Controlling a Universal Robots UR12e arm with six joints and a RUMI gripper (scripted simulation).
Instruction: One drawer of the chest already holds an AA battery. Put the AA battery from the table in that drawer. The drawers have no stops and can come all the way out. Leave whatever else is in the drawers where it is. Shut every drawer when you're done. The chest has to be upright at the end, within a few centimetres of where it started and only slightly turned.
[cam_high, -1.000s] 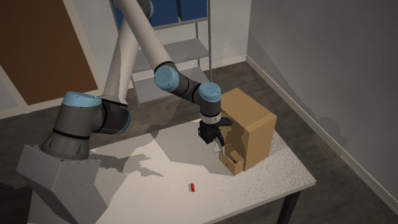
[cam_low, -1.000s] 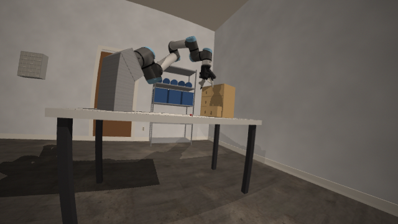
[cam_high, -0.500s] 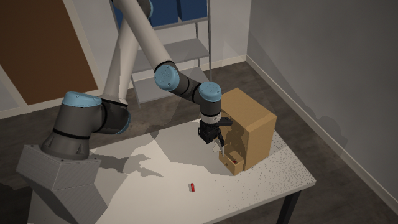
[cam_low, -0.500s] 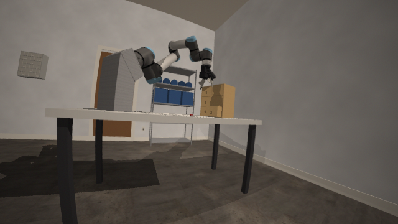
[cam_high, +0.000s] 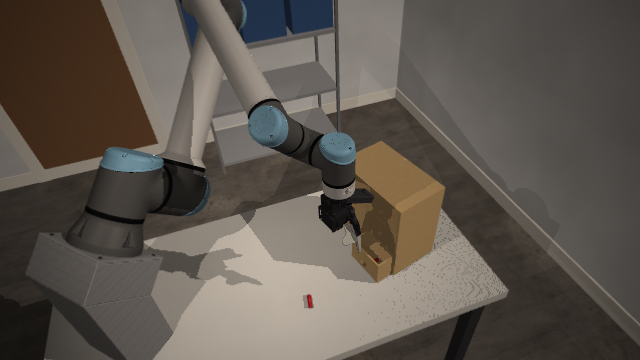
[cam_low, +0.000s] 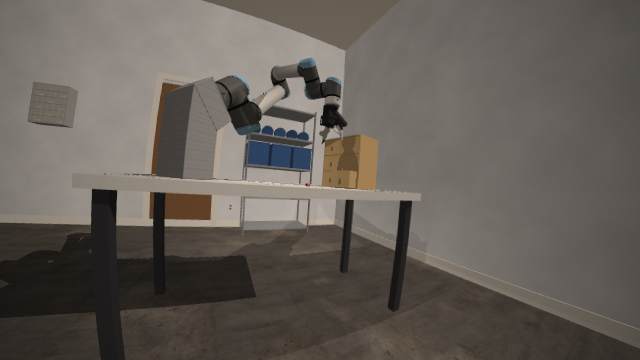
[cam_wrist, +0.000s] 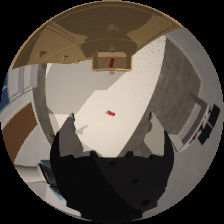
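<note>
Grey walls meet behind a dark, worn-looking floor, and a metal shelf unit with blue bins (cam_high: 338, 75) (cam_low: 243, 200) stands beyond our pale, black-legged table (cam_high: 215, 300) (cam_low: 240, 188) (cam_wrist: 95, 102). On the table's far side from our arm's grey pedestal is the upright tan wooden chest of drawers (cam_high: 417, 225) (cam_low: 369, 162) (cam_wrist: 150, 25), with one small bottom drawer (cam_high: 382, 272) (cam_low: 346, 179) (cam_wrist: 102, 69) drawn out and a dark red battery (cam_high: 377, 260) (cam_wrist: 112, 62) lying in it. We take that as the drawer the task means. The bright red AA battery (cam_high: 310, 301) (cam_low: 307, 185) (cam_wrist: 111, 113) lies on its side on the tabletop, in front of the chest and well apart from it. Our black two-jaw gripper (cam_high: 352, 240) (cam_low: 332, 136) (cam_wrist: 111, 113) hangs above the table near the chest's front, its fingers spread wide with nothing between them. We judge the opening step done and the fetching of the loose battery in hand. Next we need to swing clear of the open drawer, centre over the battery, turn the fingers to close across its narrow width and descend gently. A low approach could clip the drawer, which has no stop, and a skewed grasp could roll the battery away.
</note>
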